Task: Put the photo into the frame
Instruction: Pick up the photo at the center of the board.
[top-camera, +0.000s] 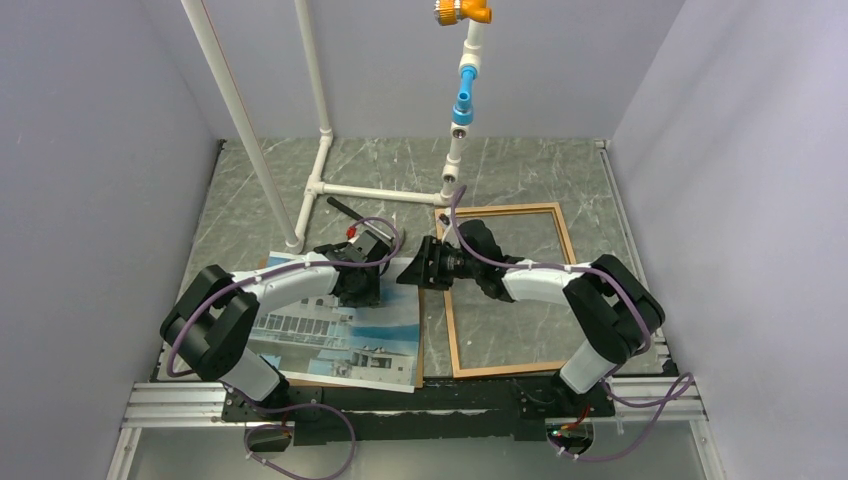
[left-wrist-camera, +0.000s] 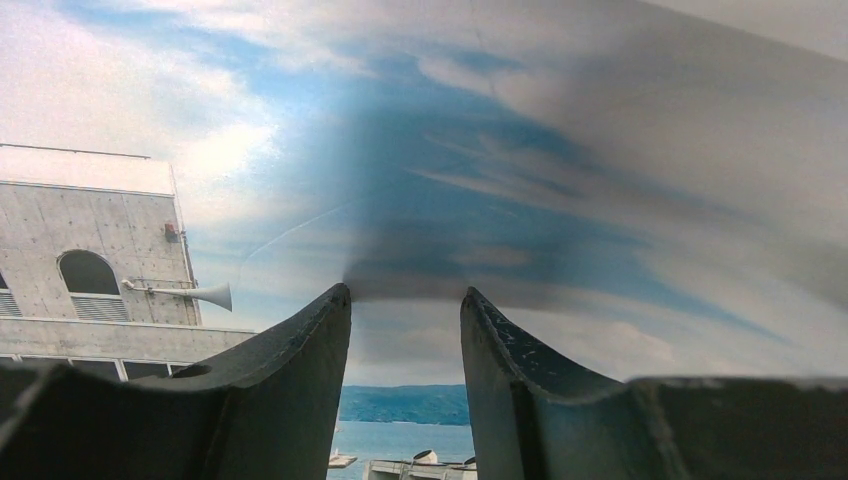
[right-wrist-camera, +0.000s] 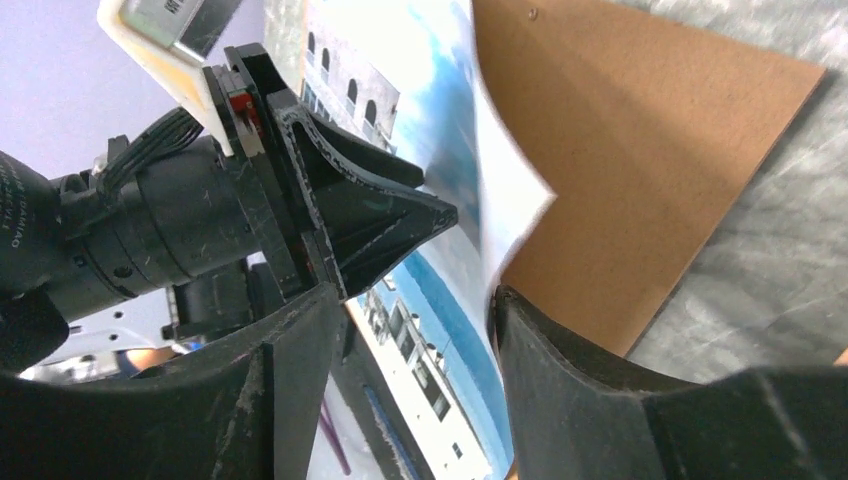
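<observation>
The photo (top-camera: 340, 335), a building against sky and sea, lies face up at the left on a brown backing board (top-camera: 421, 350). My left gripper (top-camera: 358, 288) stands open with both fingertips down on the photo's sky (left-wrist-camera: 500, 150); its gap (left-wrist-camera: 405, 290) holds nothing. My right gripper (top-camera: 412, 270) is open at the photo's far right corner, which curls up off the board (right-wrist-camera: 620, 170). The lifted edge of the photo (right-wrist-camera: 440, 300) runs between its fingers, close to the right one (right-wrist-camera: 418, 292). The empty orange-brown frame (top-camera: 500, 209) lies flat to the right.
A white pipe stand (top-camera: 320, 160) with a blue and orange fitting (top-camera: 462, 100) rises at the back. A black-handled hammer lies beside it. Grey walls close in both sides. An aluminium rail (top-camera: 400, 400) runs along the near edge.
</observation>
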